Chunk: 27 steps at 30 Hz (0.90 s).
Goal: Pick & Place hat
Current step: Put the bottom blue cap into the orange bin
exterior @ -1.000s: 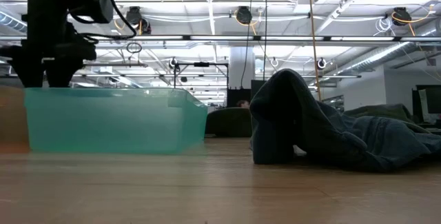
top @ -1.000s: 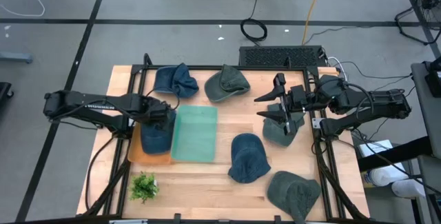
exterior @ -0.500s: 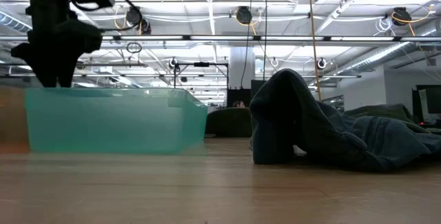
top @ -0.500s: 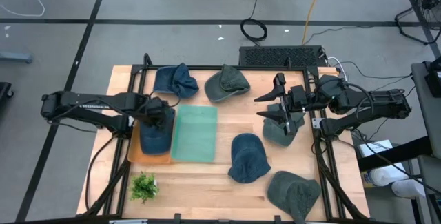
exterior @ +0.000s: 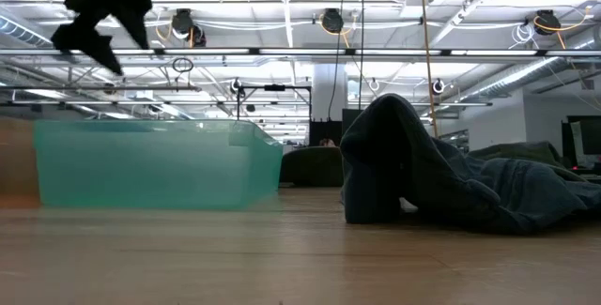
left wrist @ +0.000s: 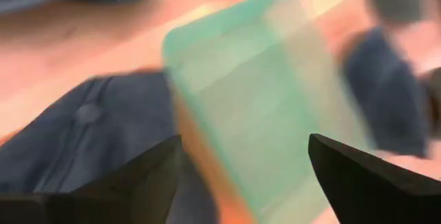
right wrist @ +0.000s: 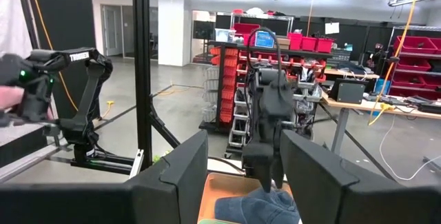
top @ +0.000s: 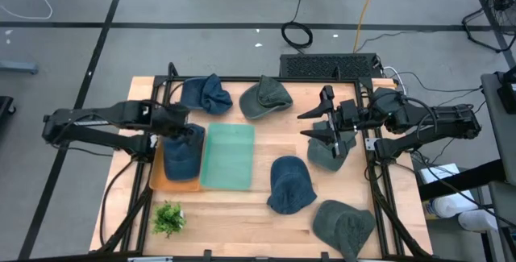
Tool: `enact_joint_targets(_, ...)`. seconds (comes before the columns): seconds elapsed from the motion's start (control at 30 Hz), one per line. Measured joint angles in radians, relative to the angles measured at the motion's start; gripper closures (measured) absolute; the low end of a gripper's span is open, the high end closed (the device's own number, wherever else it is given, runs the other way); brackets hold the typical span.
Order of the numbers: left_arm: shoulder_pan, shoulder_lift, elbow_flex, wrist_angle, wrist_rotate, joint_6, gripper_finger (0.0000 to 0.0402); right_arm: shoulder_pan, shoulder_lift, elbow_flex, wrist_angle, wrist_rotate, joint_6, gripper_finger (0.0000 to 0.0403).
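Beside the teal bin (top: 227, 156), the left gripper (top: 184, 125) hangs spread wide and empty above the navy hat (top: 183, 156) on the orange tray (top: 159, 183).

Industrial robotics lab: red parts bins (right wrist: 242, 53) on shelving, exposed ceiling ducts (exterior: 526, 66), concrete floor (top: 201, 44).

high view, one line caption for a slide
Left gripper open above a blue hat in the orange tray; right arm waits.

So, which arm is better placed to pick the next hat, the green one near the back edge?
Probably the left. Its open gripper hangs empty above the blue hat in the orange bin; the green hat lies apart behind it. The right gripper stands above another green hat.
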Motion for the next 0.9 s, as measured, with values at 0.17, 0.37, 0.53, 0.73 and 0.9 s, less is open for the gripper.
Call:
enact_joint_targets(0.17, 0.0, -0.047, 0.009, 0.143, 0.001, 0.07, 0.005, 0.0, 0.0, 0.0, 0.0, 0.004, 0.027, 0.0225)
enact_joint_targets(0.37, 0.0, -0.076, 0.009, 0.357, 0.064, 0.176, 0.0037, 0.0, 0.0, 0.0, 0.0, 0.005, 0.08, 0.0213)
enact_joint_targets(0.53, -0.001, -0.081, 0.009, 0.544, 0.163, 0.296, 0.0036, -0.001, 0.0, 0.0, -0.008, 0.059, 0.161, 0.0192)
enact_joint_targets(0.73, -0.003, -0.081, 0.009, 0.736, 0.269, 0.398, 0.0036, -0.026, 0.0, 0.0, -0.097, 0.055, 0.249, 0.0137)
enact_joint_targets(0.9, -0.003, -0.081, 0.009, 0.868, 0.291, 0.465, 0.0036, -0.079, 0.02, 0.0, -0.218, 0.035, 0.315, 0.0101)
